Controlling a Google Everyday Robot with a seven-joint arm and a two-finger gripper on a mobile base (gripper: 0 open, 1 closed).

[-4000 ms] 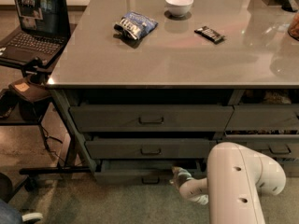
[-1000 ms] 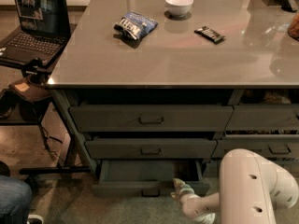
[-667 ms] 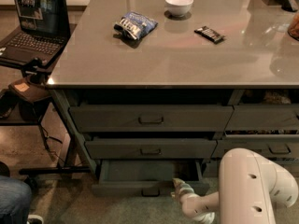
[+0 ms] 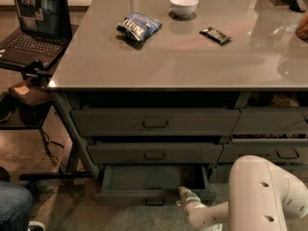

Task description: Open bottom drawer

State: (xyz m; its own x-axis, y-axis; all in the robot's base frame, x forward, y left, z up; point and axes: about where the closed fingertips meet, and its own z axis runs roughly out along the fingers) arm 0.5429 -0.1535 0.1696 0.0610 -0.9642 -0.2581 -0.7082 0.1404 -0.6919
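Note:
The bottom drawer (image 4: 126, 197) is the lowest, thin-fronted dark grey drawer of the left stack. It stands pulled out, so its flat shallow tray (image 4: 149, 177) shows. Its small centre handle (image 4: 155, 202) is on the front panel near the floor. My gripper (image 4: 185, 195) is at the drawer's front edge, just right of the handle and low by the floor. My white arm (image 4: 260, 196) fills the lower right corner.
Two taller drawers (image 4: 155, 122) (image 4: 155, 154) sit shut above it, with a neighbouring stack (image 4: 281, 153) at right. The tabletop (image 4: 96, 57) holds a chip bag (image 4: 138, 25), a bowl (image 4: 184, 4) and a dark bar (image 4: 215, 34). A laptop (image 4: 33, 23) on a stand and someone's knee (image 4: 14, 206) are at left.
Since four seconds ago the bottom drawer has slid further out and my arm has drawn back toward the lower right. Over the last second the drawer has slid further still.

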